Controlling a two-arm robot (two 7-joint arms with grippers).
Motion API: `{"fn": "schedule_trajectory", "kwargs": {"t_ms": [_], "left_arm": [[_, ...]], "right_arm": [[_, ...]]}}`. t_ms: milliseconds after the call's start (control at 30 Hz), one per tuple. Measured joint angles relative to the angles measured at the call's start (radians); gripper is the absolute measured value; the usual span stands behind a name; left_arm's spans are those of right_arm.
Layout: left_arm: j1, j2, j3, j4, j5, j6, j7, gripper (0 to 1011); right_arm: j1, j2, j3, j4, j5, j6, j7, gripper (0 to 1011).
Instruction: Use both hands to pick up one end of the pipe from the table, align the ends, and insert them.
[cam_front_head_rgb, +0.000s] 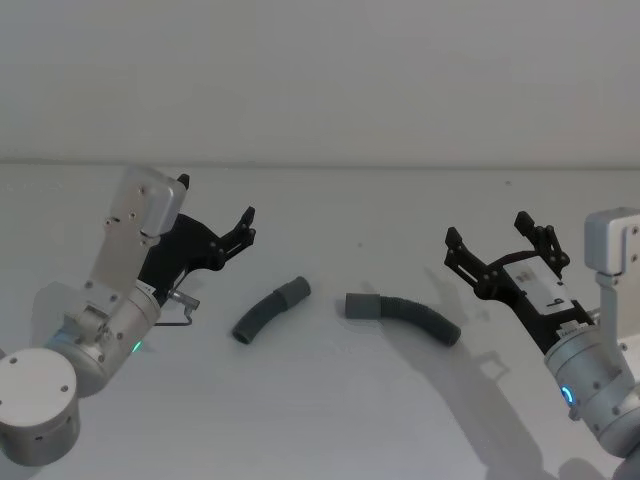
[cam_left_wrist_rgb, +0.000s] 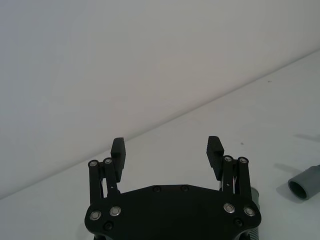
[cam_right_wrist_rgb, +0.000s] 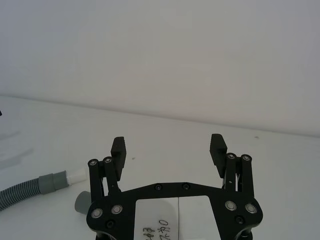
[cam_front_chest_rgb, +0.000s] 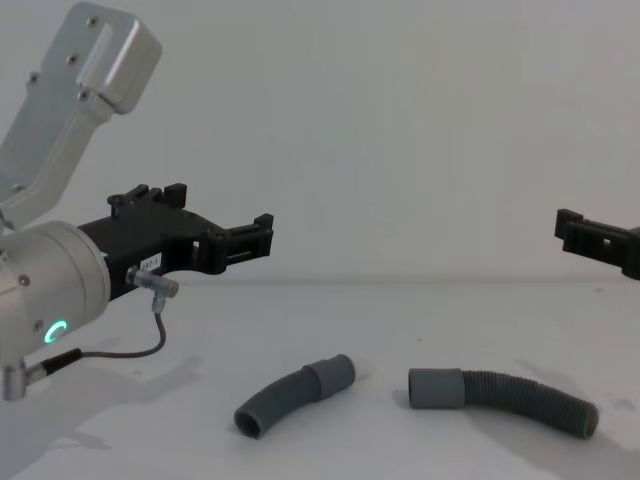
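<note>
**Fingers spread on both grippers, hose pieces lying free between them**

The fingers (cam_left_wrist_rgb: 118, 149) of the left gripper (cam_front_head_rgb: 247, 226) are seen spread wide, with nothing held between them. This gripper is held in the air over the left part of the table (cam_front_head_rgb: 320, 420), pointed forward and to the right. In the chest view it is seen well above the surface. A thin cable (cam_front_chest_rgb: 150, 345) is looped beneath its wrist.

To its right, the short hose piece (cam_front_head_rgb: 262, 316) is laid flat on the table, apart from the gripper. It is curved, with its cut ribbed end nearer the robot and its smooth cuff (cam_front_head_rgb: 295, 291) turned to the right and away.

A strip of bare table is left between that cuff and the cuff of the longer hose piece (cam_front_head_rgb: 362, 306); the two cuffs are faced roughly toward each other but are not touching. The longer hose piece (cam_front_head_rgb: 420, 317) is arched away to the right, and its ribbed end is rested nearer the robot.

Farther right, the right gripper (cam_front_head_rgb: 487, 229) is held above the table, clear of the longer piece, its fingers (cam_right_wrist_rgb: 218, 147) likewise parted and empty.

Open surface is seen all round both pieces. The table's far edge is met by a plain wall (cam_front_head_rgb: 320, 80) well behind them, and broad bare room is left in front.
</note>
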Motion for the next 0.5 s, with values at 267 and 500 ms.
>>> {"fn": "schedule_trajectory", "kwargs": {"t_ms": [267, 500], "left_arm": [[0.0, 0.0, 0.0, 0.0, 0.0, 0.0, 0.0, 1000], [0.0, 0.0, 0.0, 0.0, 0.0, 0.0, 0.0, 1000]], "right_arm": [[0.0, 0.0, 0.0, 0.0, 0.0, 0.0, 0.0, 1001], [0.0, 0.0, 0.0, 0.0, 0.0, 0.0, 0.0, 1001]]}}
